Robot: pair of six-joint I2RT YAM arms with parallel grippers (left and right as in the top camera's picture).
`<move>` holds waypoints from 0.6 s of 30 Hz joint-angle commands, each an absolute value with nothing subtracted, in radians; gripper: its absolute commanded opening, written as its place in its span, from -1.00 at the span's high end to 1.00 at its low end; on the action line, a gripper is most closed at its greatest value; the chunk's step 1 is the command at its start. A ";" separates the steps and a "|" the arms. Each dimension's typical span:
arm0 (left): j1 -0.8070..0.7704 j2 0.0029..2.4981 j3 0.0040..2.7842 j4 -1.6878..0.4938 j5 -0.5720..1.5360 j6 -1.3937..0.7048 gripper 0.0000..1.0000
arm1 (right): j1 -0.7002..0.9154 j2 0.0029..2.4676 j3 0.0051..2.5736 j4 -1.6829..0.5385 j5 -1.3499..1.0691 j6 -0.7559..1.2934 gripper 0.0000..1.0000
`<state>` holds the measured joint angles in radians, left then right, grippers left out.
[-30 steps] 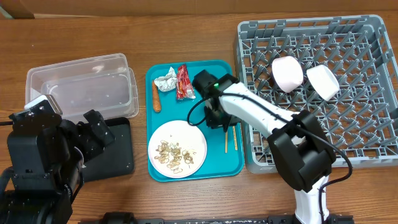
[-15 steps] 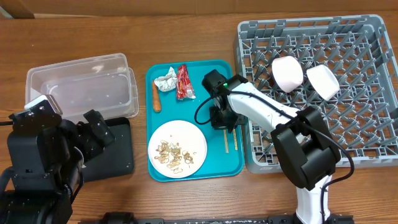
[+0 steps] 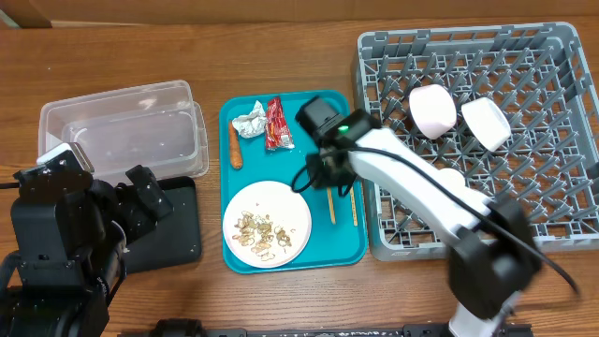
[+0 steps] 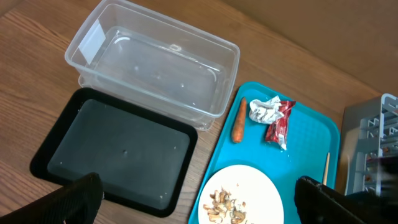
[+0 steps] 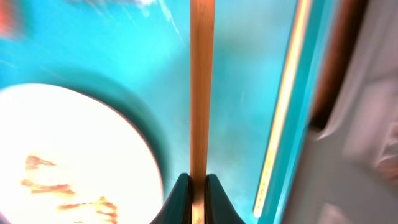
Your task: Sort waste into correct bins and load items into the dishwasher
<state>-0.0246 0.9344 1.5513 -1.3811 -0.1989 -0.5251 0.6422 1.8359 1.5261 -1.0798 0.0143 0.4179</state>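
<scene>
As jaws pinch chopstick (image 5: 202, 93), twin (image 5: 283, 106) hugs tray rim (image 5: 308, 93).

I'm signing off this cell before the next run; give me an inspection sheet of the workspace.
Surface: wooden table, carrying a teal plastic tray.
Job's things: crumpled foil ball, red snack wrapper and orange carrot on the teal tray; round white plate with beige scraps; one white bowl and a second white bowl in the grey plastic dish rack; clear plastic tub and flat black tray hold nothing.
Clutter: nothing seen.
Grippers: left gripper open, holding nothing; right gripper shut on one wooden chopstick; the other chopstick lies on the tray.
Cables: black cable loops near the right gripper.
Surroundings: nothing seen.
</scene>
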 commanded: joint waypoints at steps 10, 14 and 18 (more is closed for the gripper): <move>-0.027 0.936 1.559 -1.380 -0.213 -0.539 -1.00 | 0.400 1.742 1.557 -1.080 0.160 0.253 0.92; -0.027 0.936 1.559 -1.380 -0.213 -0.538 -1.00 | 0.385 1.815 1.557 -1.087 0.170 0.204 0.92; -0.027 0.936 1.559 -1.381 -0.213 -0.539 -1.00 | 0.387 1.814 1.562 -1.098 0.237 0.209 0.61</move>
